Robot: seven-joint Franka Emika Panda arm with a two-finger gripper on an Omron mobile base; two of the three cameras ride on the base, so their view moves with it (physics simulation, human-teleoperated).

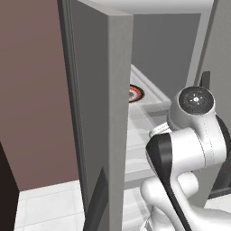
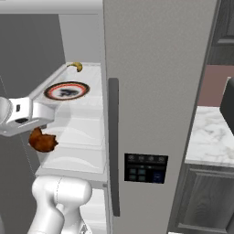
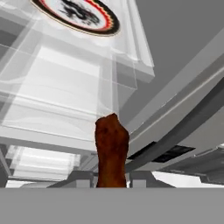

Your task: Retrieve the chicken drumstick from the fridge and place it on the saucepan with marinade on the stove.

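Gripper [image 3: 112, 186] clamps chicken drumstick [image 2: 42, 140]; right base view adds yellow-brown item [image 2: 76, 66]

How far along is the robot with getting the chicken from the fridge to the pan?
Done: the fridge stands open, and the hand is shut on the chicken drumstick, held at the shelf front below the plate. Left: draw it out, go to the stove and set it in the saucepan.

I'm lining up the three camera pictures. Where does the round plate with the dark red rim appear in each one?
Left base view: the plate peeks out mid-frame, mostly hidden behind the open fridge door.
Right base view: upper left, lying flat on a fridge shelf.
Hand view: top edge, left of centre.
Shared landmark: the white shelf under the plate.
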